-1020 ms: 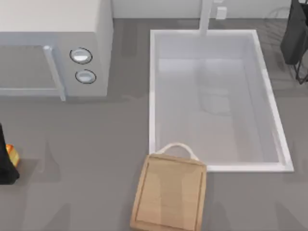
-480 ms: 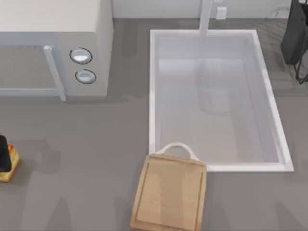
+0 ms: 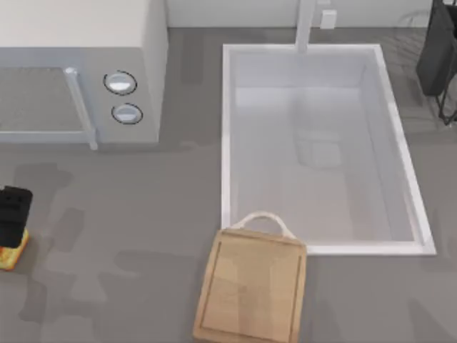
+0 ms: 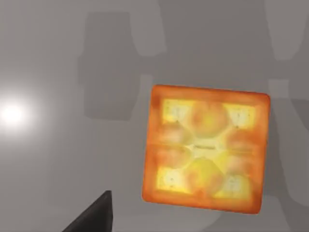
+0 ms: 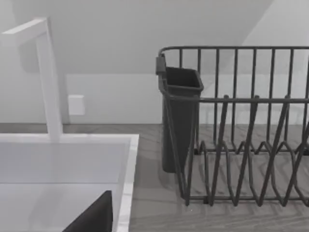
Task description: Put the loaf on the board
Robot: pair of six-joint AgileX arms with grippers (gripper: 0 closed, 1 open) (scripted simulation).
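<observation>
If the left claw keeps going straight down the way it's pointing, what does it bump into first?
Most likely the loaf. The left claw hangs at the table's left edge, and its wrist camera looks straight down on the loaf lying on the grey table. How far above it the claw is, the pictures don't show.

Open grey counter [image 3: 143, 236] ran from the loaf [image 3: 13, 251] at the far left edge across to the board [image 3: 251, 289] — nothing lay between them. The microwave [image 3: 78, 71] blocked the back left, the sink [image 3: 321, 146] dropped away just behind the board — its rim touched the board's handle end.
</observation>
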